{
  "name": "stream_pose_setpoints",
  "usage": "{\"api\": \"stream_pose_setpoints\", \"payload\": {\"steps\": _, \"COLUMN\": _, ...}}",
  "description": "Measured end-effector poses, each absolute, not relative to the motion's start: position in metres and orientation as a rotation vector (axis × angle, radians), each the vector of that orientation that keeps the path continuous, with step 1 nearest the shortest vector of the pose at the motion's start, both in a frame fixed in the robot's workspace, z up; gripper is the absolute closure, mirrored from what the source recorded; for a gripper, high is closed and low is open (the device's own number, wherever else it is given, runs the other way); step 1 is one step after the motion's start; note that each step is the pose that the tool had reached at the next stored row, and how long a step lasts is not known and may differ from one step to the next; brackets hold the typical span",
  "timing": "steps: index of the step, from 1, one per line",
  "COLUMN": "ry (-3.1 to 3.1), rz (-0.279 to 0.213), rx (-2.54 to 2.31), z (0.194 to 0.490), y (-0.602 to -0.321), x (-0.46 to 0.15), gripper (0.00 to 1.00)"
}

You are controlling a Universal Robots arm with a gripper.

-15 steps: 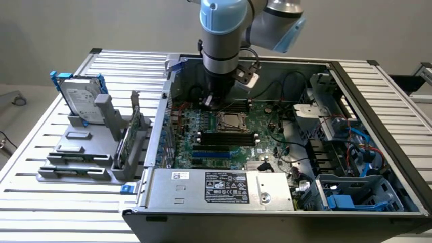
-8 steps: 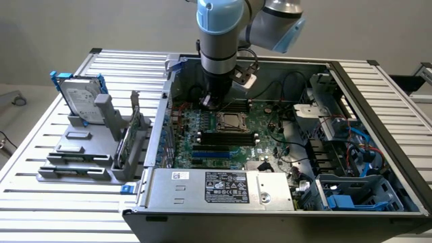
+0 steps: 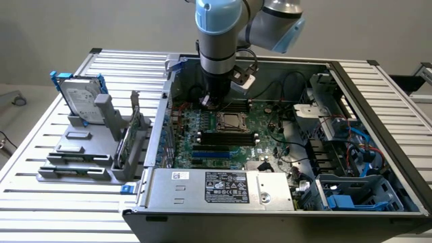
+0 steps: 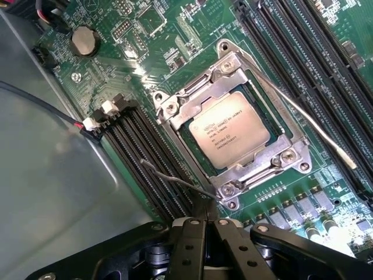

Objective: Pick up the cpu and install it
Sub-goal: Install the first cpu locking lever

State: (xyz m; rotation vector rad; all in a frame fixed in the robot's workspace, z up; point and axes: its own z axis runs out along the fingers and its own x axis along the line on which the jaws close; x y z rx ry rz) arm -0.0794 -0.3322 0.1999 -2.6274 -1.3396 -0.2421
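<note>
The cpu point(image 4: 230, 131), a small square chip with a silvery printed top, lies flat in its socket under the metal load frame point(image 4: 175, 108) on the green motherboard point(image 4: 175, 35). In the exterior view the cpu point(image 3: 231, 120) sits mid-board inside the open computer case. My gripper point(image 4: 204, 224) is shut, its two black fingers pressed together with nothing showing between them. The tips hover just beside one corner of the socket, where a thin wire lever point(image 4: 175, 181) runs up to them. From outside, the gripper point(image 3: 208, 103) hangs low over the board, behind the socket.
A second wire lever point(image 4: 309, 125) sticks out across the black memory slots point(image 4: 303, 64). More memory slots point(image 4: 140, 157) flank the socket. A silver hard drive point(image 3: 84, 104) stands in a grey rack at the exterior view's left. The case wall point(image 3: 159, 131), power supply point(image 3: 223, 187) and blue cage point(image 3: 357, 195) hem in the board.
</note>
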Motion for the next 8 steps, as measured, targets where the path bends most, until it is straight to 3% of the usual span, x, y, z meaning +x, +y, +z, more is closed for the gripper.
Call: {"api": "stream_pose_setpoints", "payload": {"steps": 8, "ry": -1.327, "rz": -0.243, "rx": -2.636, "z": 0.2006, "y": -0.3298, "x": -0.0830, "gripper": 0.89}}
